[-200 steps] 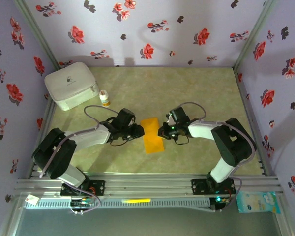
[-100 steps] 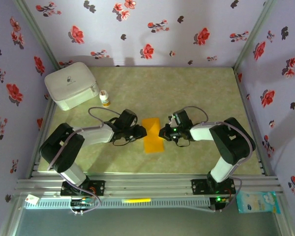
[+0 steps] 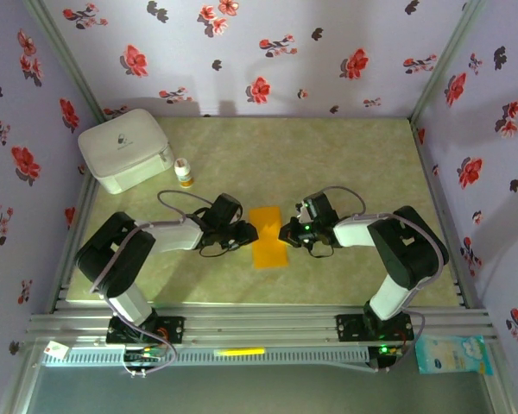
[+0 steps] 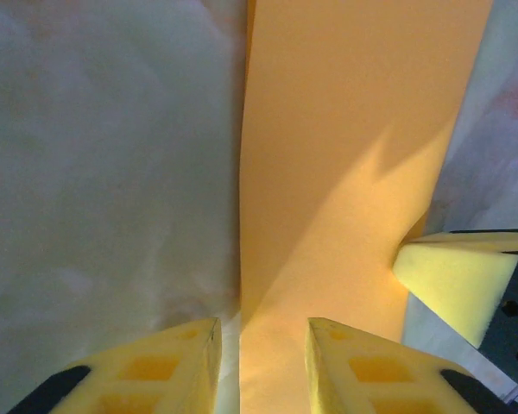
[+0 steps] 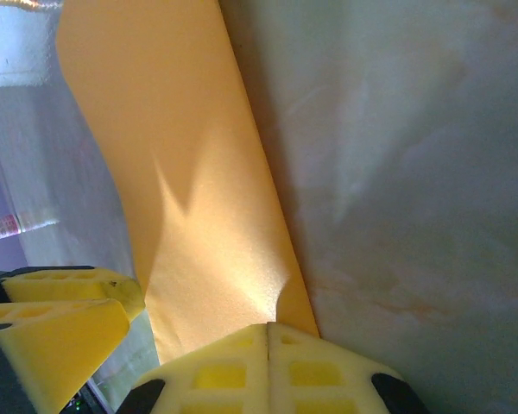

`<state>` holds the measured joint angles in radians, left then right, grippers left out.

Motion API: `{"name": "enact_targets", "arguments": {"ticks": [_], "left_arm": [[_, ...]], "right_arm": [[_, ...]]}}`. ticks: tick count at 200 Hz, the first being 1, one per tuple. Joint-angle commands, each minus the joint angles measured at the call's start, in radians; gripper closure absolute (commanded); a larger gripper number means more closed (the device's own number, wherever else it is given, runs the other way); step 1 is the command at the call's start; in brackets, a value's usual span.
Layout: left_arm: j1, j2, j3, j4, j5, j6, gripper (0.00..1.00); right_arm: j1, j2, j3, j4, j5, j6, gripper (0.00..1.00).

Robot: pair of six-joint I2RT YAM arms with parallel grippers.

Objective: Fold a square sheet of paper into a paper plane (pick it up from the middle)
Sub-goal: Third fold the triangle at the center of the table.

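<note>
Low, left gripper [image 3: 251, 231], right gripper [image 3: 284, 231] flanking paper [image 3: 268, 247]

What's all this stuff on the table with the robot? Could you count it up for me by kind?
Robot arms: 2
Orange paper: 1
Small white bottle with orange label: 1
White case: 1
Total: 5
</note>
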<state>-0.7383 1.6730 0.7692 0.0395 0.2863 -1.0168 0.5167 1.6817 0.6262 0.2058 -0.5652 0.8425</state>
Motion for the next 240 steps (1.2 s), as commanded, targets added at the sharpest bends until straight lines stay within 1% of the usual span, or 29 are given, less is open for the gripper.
{"name": "enact_targets", "arguments": {"ticks": [1,57,83,144,240], "left_arm": [[0.007,0.026,-0.01,0.026,0.013,-0.017,0.7],[0.006,0.042,-0.031,0.075,0.024,-0.028,0.74],[0.006,0.039,-0.054,0.129,0.027,-0.044,0.76],[0.006,0.037,-0.066,0.154,0.028,-0.055,0.83],[0.007,0.035,-0.067,0.161,0.028,-0.06,0.85]], "right_arm": [[-0.004,0.022,-0.031,-0.069,0.064,0.006,0.96],[-0.005,0.014,-0.039,-0.067,0.082,0.01,0.95],[-0.006,0.012,-0.042,-0.068,0.085,0.01,0.95],[-0.007,0.009,-0.043,-0.066,0.088,0.012,0.94],[-0.012,0.006,-0.051,-0.059,0.085,0.012,0.94]]}}
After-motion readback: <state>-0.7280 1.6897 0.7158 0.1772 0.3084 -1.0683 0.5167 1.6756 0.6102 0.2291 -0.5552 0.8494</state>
